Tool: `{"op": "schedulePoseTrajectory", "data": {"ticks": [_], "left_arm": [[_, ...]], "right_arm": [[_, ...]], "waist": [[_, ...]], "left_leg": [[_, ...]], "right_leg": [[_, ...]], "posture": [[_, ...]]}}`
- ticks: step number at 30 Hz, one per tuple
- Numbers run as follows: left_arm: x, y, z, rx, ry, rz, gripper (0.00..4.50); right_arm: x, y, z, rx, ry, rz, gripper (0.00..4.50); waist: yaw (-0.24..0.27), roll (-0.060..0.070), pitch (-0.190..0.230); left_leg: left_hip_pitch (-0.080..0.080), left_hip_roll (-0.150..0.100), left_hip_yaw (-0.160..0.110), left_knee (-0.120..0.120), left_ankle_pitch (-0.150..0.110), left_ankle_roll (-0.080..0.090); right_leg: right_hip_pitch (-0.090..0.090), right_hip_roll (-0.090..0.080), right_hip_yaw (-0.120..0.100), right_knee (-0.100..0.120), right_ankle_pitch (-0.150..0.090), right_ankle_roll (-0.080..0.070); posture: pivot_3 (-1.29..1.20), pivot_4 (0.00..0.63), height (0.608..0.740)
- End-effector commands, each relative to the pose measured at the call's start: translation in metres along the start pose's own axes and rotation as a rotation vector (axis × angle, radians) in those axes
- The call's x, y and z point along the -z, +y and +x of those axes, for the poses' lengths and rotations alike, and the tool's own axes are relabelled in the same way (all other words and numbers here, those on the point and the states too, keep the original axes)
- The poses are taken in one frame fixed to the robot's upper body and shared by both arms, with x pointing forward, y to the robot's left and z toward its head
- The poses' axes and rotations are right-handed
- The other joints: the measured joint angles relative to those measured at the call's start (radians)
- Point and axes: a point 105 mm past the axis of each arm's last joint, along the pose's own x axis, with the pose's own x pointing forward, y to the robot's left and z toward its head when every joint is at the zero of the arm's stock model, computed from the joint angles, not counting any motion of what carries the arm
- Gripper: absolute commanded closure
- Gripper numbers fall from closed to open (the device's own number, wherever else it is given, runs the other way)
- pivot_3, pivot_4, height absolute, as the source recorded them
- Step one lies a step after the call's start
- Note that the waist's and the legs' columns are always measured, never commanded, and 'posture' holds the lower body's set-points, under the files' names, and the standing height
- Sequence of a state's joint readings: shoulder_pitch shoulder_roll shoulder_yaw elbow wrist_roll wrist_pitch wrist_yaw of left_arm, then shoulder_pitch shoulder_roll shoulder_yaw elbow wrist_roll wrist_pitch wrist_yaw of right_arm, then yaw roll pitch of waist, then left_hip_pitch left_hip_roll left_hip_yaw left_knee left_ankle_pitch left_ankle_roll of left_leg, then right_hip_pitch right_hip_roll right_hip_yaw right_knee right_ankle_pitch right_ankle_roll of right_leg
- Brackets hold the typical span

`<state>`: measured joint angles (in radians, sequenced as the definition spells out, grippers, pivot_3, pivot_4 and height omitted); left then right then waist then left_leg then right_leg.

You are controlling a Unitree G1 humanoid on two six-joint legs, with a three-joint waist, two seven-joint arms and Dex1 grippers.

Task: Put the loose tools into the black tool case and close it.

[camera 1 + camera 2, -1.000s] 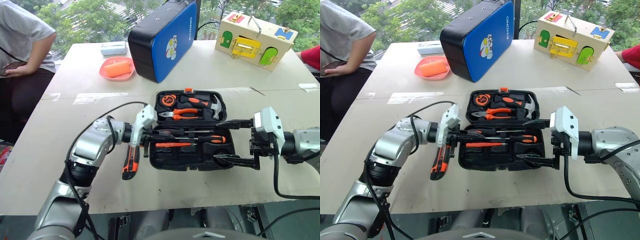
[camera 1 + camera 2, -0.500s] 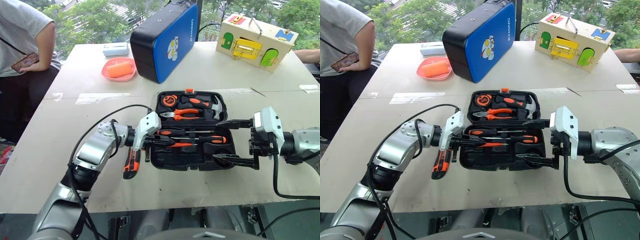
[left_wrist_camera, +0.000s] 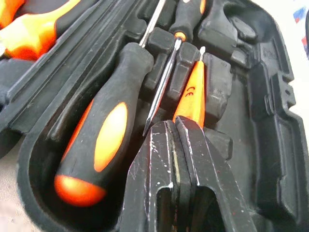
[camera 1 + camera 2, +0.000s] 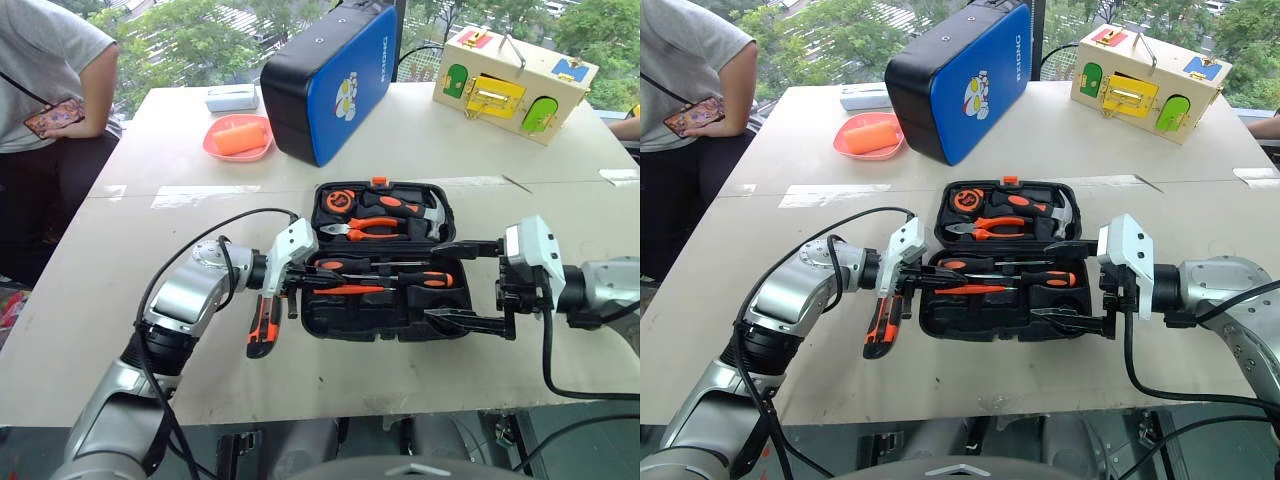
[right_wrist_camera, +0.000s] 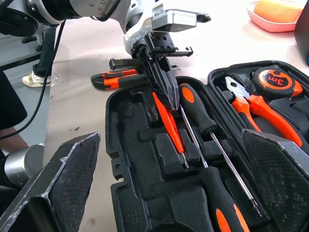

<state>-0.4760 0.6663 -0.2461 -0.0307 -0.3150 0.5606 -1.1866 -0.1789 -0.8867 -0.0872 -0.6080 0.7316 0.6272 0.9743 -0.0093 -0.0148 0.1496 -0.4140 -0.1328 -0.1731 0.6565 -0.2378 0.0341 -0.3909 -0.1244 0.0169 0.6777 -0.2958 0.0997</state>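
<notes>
Left gripper (image 5: 164,94) jaws shut empty against slim orange screwdriver (image 5: 169,128) inside case (image 4: 385,312) edge; right gripper (image 4: 470,283) wide, beside opposite edge. Two black-and-orange screwdrivers (image 4: 400,272) beyond; one knife (image 4: 262,328) outside.

The utility knife lies on the table (image 4: 130,300) left of the open black tool case (image 4: 385,310).

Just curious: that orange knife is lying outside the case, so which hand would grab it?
Probably the left hand: the utility knife lies right beside it, though it's shut empty against the slim orange screwdriver. The right hand is open across the case.
</notes>
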Motion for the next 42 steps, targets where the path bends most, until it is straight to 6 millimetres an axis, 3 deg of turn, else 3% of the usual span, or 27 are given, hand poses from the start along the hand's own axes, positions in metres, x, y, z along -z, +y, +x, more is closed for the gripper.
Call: {"op": "schedulePoseTrajectory", "data": {"ticks": [1, 11, 14, 20, 23, 35, 42], "left_arm": [[0.033, -0.01, 0.003, 0.02, 0.136, 0.033, 4.44], [0.045, -0.011, 0.0, 0.003, 0.166, 0.133, 4.44], [0.035, -0.007, 0.0, -0.022, 0.115, 0.151, 4.44], [-0.01, 0.003, -0.008, -0.062, -0.08, 0.15, 4.44], [-0.018, 0.001, -0.011, -0.037, -0.1, 0.133, 4.44], [0.015, -0.017, 0.001, 0.059, 0.054, 0.129, 4.44], [0.038, -0.01, 0.002, 0.014, 0.163, 0.192, 4.44]], "right_arm": [[-0.006, 0.003, 0.001, -0.006, -0.016, -0.035, 0.0], [-0.004, 0.0, 0.003, 0.0, -0.017, -0.034, 0.0], [-0.004, 0.0, 0.004, -0.001, -0.017, -0.033, 0.0], [-0.003, 0.0, 0.004, -0.004, -0.016, -0.029, 0.0], [-0.003, 0.0, 0.004, -0.003, -0.016, -0.028, 0.0], [-0.002, 0.001, 0.005, 0.007, -0.013, -0.021, 0.0], [-0.002, 0.001, 0.005, 0.013, -0.013, -0.018, 0.0]], "waist": [[-0.001, 0.0, 0.0], [-0.005, 0.002, -0.002], [-0.005, 0.003, -0.002], [-0.001, 0.002, -0.002], [-0.002, 0.002, -0.002], [-0.001, 0.002, -0.002], [-0.002, 0.002, -0.003]], "left_leg": [[0.0, 0.0, 0.0, 0.0, 0.0, 0.0], [0.001, 0.0, 0.0, -0.003, 0.0, 0.0], [0.001, 0.0, 0.0, -0.003, 0.0, 0.0], [0.001, 0.0, 0.0, -0.003, 0.0, 0.0], [0.0, 0.0, 0.0, -0.002, 0.0, 0.0], [0.0, 0.0, 0.0, -0.002, 0.0, 0.0], [0.001, 0.0, 0.0, -0.003, 0.0, 0.0]], "right_leg": [[0.0, 0.0, 0.0, 0.0, 0.0, 0.0], [0.0, 0.0, 0.001, -0.001, 0.0, 0.0], [0.0, 0.0, 0.001, -0.001, 0.0, 0.0], [0.0, 0.0, 0.0, -0.001, 0.0, 0.0], [-0.001, 0.001, 0.0, -0.001, 0.0, 0.0], [-0.001, 0.0, 0.0, -0.001, 0.0, 0.0], [0.0, 0.0, 0.0, -0.001, 0.0, 0.0]], "posture": [[0.0, 0.15, 0.735], [0.0, 0.15, 0.735], [0.0, 0.15, 0.735], [0.0, 0.15, 0.735], [0.0, 0.15, 0.735], [0.0, 0.15, 0.735], [0.0, 0.15, 0.735]]}}
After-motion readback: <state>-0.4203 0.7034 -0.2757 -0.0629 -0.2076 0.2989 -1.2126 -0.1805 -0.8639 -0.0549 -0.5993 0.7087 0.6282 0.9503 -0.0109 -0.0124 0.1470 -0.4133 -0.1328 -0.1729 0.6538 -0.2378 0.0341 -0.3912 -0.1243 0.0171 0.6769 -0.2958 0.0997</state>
